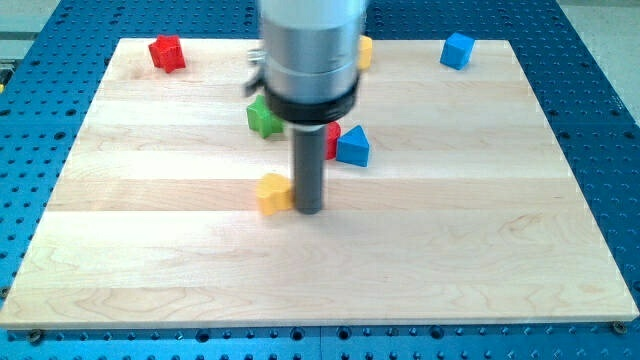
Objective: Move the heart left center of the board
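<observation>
— Tip check: where is my tip [309, 210]?
— You can see it touching the yellow heart [272, 192], on the heart's right side. It holds nothing.
— And the heart?
— You'll find it near the board's [480, 260] middle, a bit left. Green star sits above it.

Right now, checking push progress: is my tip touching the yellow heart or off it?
Touching, as far as the view shows. My tip sits against the right side of the yellow heart, with no visible gap, near the wooden board's centre.
</observation>
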{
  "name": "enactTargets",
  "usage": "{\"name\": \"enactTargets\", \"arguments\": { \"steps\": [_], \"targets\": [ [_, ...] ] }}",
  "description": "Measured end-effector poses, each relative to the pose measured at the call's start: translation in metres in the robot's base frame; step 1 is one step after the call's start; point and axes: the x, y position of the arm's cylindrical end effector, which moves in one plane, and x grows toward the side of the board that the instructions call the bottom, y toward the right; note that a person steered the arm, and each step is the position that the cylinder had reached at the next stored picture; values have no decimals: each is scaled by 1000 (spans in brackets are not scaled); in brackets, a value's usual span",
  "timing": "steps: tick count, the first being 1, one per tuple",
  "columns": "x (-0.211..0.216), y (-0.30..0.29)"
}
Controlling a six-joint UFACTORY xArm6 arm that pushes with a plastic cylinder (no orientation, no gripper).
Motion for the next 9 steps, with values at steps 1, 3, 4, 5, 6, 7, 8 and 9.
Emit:
{"name": "enactTargets", "arguments": {
  "steps": [1,3,4,5,6,7,8,9],
  "targets": [
    [-14,-42],
    [-3,-73],
    [-44,-113],
    [-66,-148],
    [-81,-164],
    [-95,-148],
    [-108,-185],
    [-97,-183]
  ]
}}
